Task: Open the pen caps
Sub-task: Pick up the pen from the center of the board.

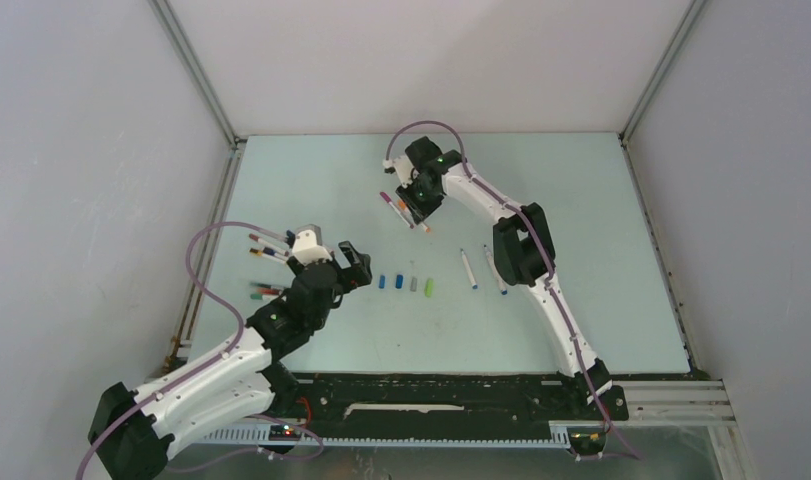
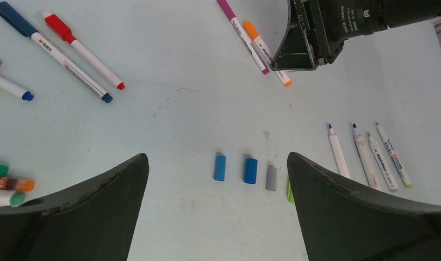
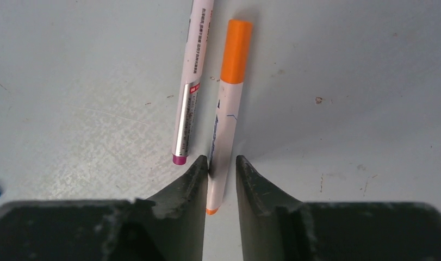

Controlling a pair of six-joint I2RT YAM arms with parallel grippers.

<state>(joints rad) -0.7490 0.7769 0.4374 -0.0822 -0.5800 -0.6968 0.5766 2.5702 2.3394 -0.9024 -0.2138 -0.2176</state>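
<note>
Right gripper low over table, jaws narrow, straddling orange pen at tail end, beside magenta pen; not yet pinching. Orange cap left clear, likely for pulling. Left gripper wide open, empty, hovering over loose caps.

The blue-capped pen bears "M&G" on its barrel; other print unreadable

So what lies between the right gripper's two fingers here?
The white barrel of the orange-capped pen lies between the fingers of the right gripper, as the right wrist view shows; the magenta pen lies just outside them.
</note>
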